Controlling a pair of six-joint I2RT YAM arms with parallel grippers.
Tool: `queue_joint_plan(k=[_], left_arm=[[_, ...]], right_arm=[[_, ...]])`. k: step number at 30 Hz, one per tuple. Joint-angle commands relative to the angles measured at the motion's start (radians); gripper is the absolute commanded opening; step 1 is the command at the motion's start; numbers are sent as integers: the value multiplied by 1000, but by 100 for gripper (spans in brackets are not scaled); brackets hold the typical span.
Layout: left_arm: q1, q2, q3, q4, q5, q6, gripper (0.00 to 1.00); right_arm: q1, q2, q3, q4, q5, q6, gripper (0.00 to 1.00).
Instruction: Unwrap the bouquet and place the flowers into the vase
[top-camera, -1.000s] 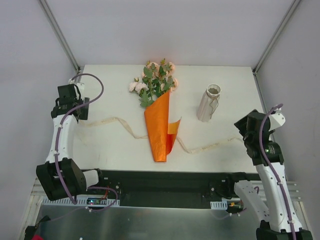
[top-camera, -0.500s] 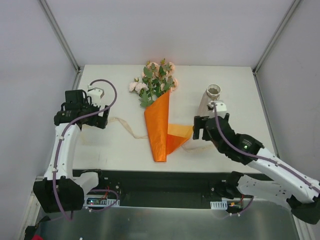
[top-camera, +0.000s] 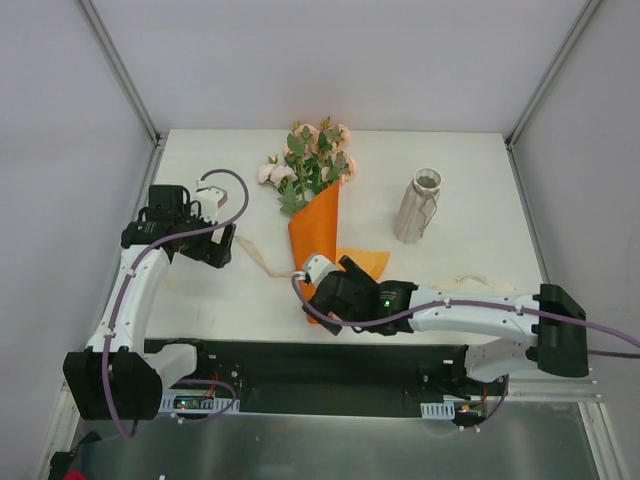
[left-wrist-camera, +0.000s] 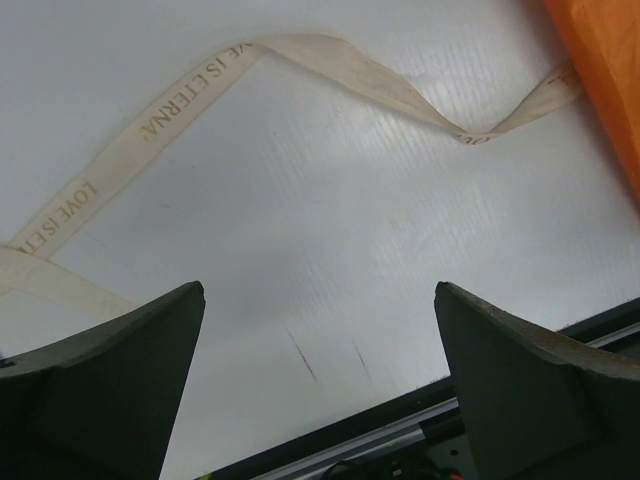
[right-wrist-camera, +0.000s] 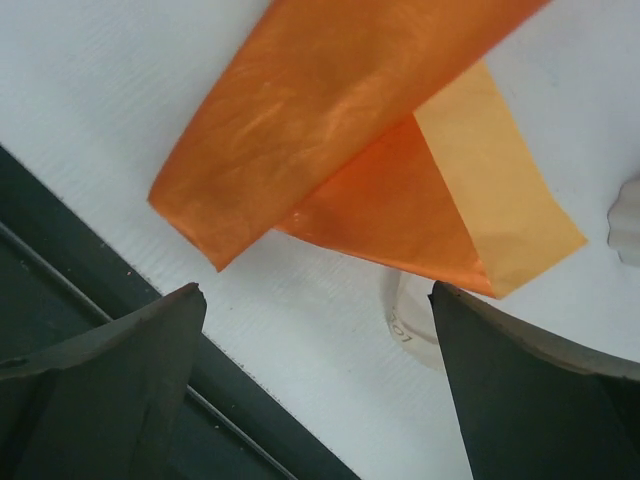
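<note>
From the top view, the bouquet (top-camera: 318, 225) lies on the white desk (top-camera: 220, 160) near its middle. The flowers (top-camera: 310, 160) point to the far edge and the orange paper (top-camera: 316, 235) narrows toward the near edge. The cone's tip is hidden under the right pincer (top-camera: 318, 303), and whether its fingers touch the paper cannot be told from here. The vase (top-camera: 417, 207) stands upright to the right of the bouquet, well apart from both arms. The cream ribbon (top-camera: 262, 262) lies loose across the desk, its middle hidden by the paper and the arm. The right arm stretches low and nearly flat from its base across to the cone. The left arm rises from its base and bends inward, with the left pincer (top-camera: 220, 247) tilted down over the ribbon to the left of the bouquet.

In the left wrist view, the left pincer (left-wrist-camera: 318, 290) stands wide open and holds nothing. Both fingers (left-wrist-camera: 110, 390) are cut off at the bottom edge. The ribbon curls over the bare desk ahead, and only a sliver of orange paper shows at the top right corner.

In the right wrist view, the right pincer (right-wrist-camera: 315, 290) is spread wide and empty, above the desk just short of the cone's tip. A paler flap of the paper (right-wrist-camera: 500, 200) sticks out sideways, with a bit of ribbon half hidden beneath it. A white scalloped edge at the right border is too cropped to identify.
</note>
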Motion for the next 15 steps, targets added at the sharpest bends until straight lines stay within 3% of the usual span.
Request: queue_joint_plan(k=[1,8,15], left_arm=[[-12,14,-27,-8,27,-11,99],[-14,27,-32,11,27,-16,99],[-12,37,-35,18,23,-11,99]], right_arm=[[78,96,130,-15,-25,-177,99],[118,206,154,0,-106,-202,96],[124,277,131,57,-40,-228,96]])
